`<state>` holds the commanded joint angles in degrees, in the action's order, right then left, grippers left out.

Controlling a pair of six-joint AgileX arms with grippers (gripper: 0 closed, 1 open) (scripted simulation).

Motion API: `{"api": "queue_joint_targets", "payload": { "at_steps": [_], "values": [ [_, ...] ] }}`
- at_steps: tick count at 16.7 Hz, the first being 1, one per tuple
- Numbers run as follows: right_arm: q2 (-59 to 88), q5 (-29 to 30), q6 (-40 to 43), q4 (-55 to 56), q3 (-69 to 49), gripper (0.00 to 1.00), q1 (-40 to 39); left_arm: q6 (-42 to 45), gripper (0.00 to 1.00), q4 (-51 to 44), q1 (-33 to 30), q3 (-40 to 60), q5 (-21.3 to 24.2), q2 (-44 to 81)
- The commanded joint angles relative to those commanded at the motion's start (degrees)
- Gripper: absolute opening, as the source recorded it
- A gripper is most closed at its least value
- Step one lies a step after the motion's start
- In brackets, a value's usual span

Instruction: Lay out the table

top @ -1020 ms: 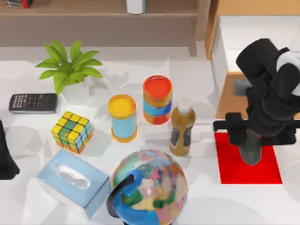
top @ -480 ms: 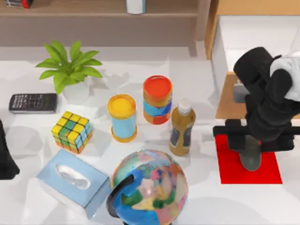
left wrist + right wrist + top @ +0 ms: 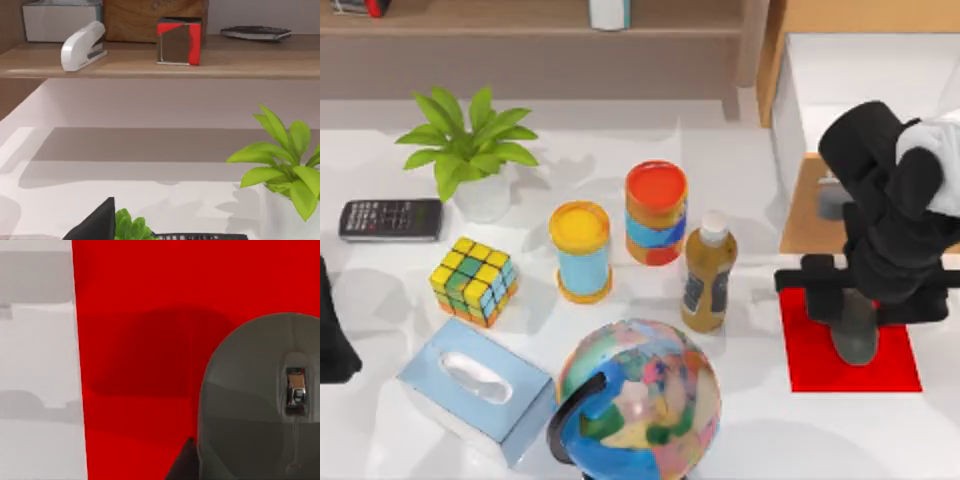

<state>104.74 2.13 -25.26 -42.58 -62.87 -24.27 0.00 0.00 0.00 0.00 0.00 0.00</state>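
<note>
The wide, flat white table [image 3: 740, 150] was spread across the whole top view, beneath all the objects. A small red rectangular mat [image 3: 810, 365] was laid near its right edge, and a grey computer mouse [image 3: 856, 335] was resting on that mat. The right gripper [image 3: 855, 305] was held directly over the mouse; whether its jaws were wide, narrow or holding could not be told. The left arm [image 3: 332, 330] was parked at the table's left edge.

Behind the clutter you see a wooden shelf [image 3: 160, 62] along a pale wall [image 3: 165, 100], and a light-wood cabinet [image 3: 800, 215].
</note>
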Motion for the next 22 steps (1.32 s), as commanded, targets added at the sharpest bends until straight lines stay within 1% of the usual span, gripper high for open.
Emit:
{"api": "queue_joint_targets", "payload": {
  "at_steps": [9, 10, 20, 22],
  "values": [
    [0.0, 0.0, 0.0, 0.0, 0.0, 0.98, 0.0, 0.0, 1.0, 0.0, 0.0, 0.0, 0.0, 0.0],
    [0.0, 0.0, 0.0, 0.0, 0.0, 1.0, 0.0, 0.0, 1.0, 0.0, 0.0, 0.0, 0.0, 0.0],
    [-0.1, 0.0, 0.0, 0.0, 0.0, 1.0, -0.1, 0.0, 1.0, 0.0, 0.0, 0.0, 0.0, 0.0],
    [-0.4, 0.8, -0.3, 1.9, 0.8, 1.0, -0.3, 0.0, 1.0, 0.0, 0.0, 0.0, 0.0, 0.0]
  ]
}}
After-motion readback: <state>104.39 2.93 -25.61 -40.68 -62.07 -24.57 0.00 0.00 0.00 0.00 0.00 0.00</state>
